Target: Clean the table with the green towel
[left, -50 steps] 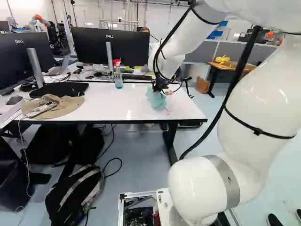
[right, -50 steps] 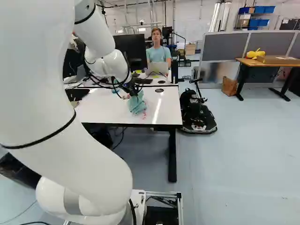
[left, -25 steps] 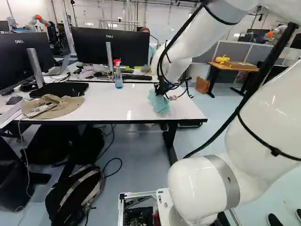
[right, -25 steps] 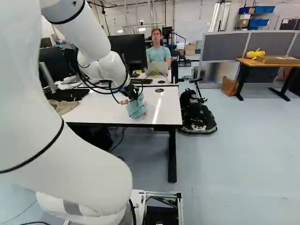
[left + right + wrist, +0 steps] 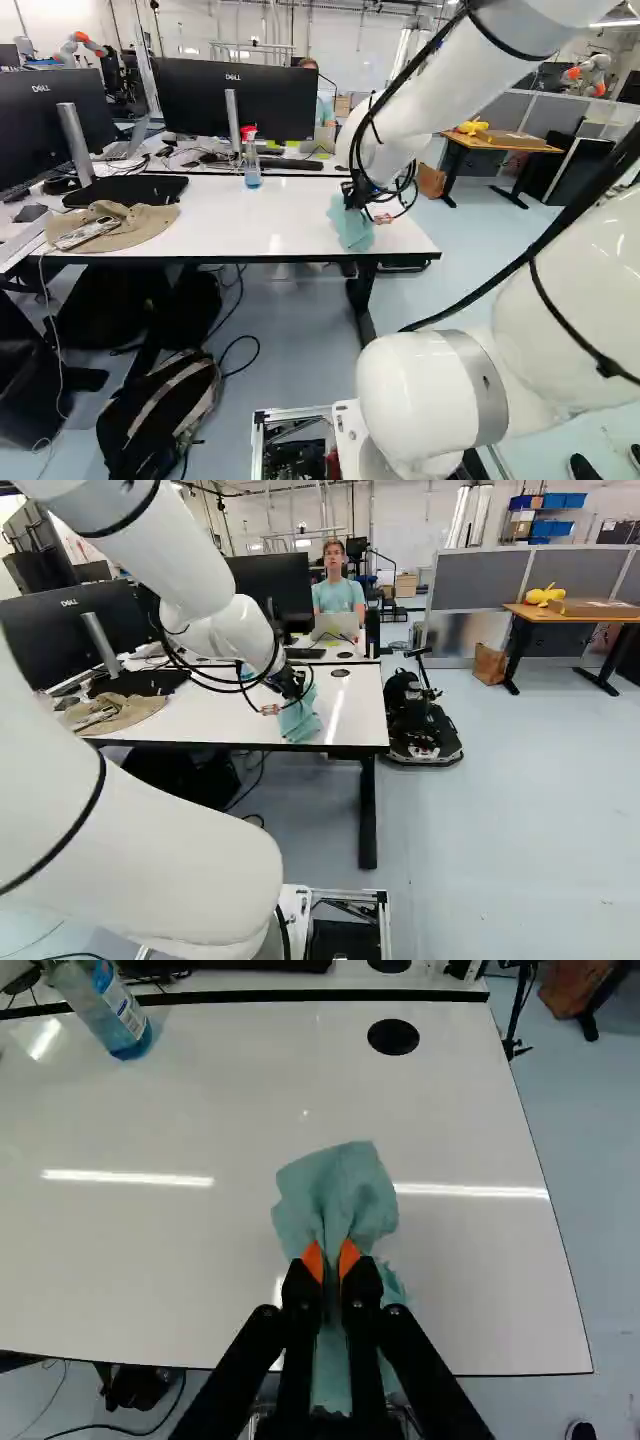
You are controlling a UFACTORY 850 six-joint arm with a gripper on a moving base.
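Near the right end of the white table (image 5: 215,225), my gripper (image 5: 353,197) points down in the left base view, with the blue-green towel (image 5: 350,226) bunched below it. In the wrist view the gripper (image 5: 331,1264) is shut on the towel (image 5: 342,1192), its orange pads pinching the cloth from two sides. Folds spread over the tabletop ahead of the fingertips, and more cloth trails back beneath the fingers. Whatever lies under the towel is hidden.
A spray bottle (image 5: 252,165) stands at the table's back. Farther left are a tan hat (image 5: 135,228) with a phone on it, a black mat and monitors (image 5: 235,100). Another robot (image 5: 588,75) stands far off. A black scooter-like device (image 5: 422,720) is on the floor beyond the table's right side.
The arm has swung rightward and toward the table's front edge, carrying the gripped towel along. Small red marks seen on the tabletop earlier are now out of sight behind or under the cloth.
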